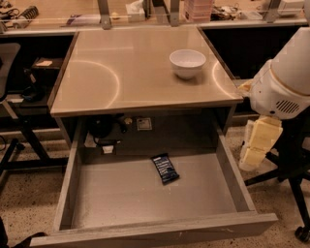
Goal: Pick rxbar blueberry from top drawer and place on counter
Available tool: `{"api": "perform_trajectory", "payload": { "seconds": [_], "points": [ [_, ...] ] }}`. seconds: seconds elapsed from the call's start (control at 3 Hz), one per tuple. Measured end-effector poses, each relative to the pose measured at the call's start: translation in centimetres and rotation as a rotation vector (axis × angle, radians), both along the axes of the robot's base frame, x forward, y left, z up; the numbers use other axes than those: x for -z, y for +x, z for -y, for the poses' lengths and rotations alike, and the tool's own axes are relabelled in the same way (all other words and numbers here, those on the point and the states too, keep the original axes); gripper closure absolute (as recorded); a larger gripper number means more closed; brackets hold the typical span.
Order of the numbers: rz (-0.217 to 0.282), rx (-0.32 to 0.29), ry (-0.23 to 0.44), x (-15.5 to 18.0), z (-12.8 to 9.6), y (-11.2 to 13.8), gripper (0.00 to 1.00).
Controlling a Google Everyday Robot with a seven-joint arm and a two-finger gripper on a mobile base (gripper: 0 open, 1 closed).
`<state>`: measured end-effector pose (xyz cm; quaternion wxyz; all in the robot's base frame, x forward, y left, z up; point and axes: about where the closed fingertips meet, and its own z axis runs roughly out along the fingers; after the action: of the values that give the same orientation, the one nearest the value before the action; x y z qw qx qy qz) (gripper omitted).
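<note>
The rxbar blueberry (165,168) lies flat on the bottom of the open top drawer (145,201), right of its middle and toward the back. The drawer is pulled out under the counter (121,72), a glossy beige tabletop. My gripper (253,155) hangs from the white arm (286,82) at the right. It is outside the drawer's right wall, level with the bar and well to its right. It holds nothing that I can see.
A white bowl (187,63) stands on the counter's back right part. Cables and a dark object (101,128) sit behind the drawer under the counter. A chair base (295,193) is at the right, a cluttered bench (72,14) behind.
</note>
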<state>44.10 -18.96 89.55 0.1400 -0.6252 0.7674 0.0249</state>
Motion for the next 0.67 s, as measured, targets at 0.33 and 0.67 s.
{"api": "perform_trajectory", "payload": {
  "seconds": [0.33,0.67],
  "points": [
    [-0.015,-0.046,0.048,3.5,-2.9,0.9,0.0],
    [-0.008,-0.11,0.086,5.8,-6.1,2.7,0.0]
  ]
}}
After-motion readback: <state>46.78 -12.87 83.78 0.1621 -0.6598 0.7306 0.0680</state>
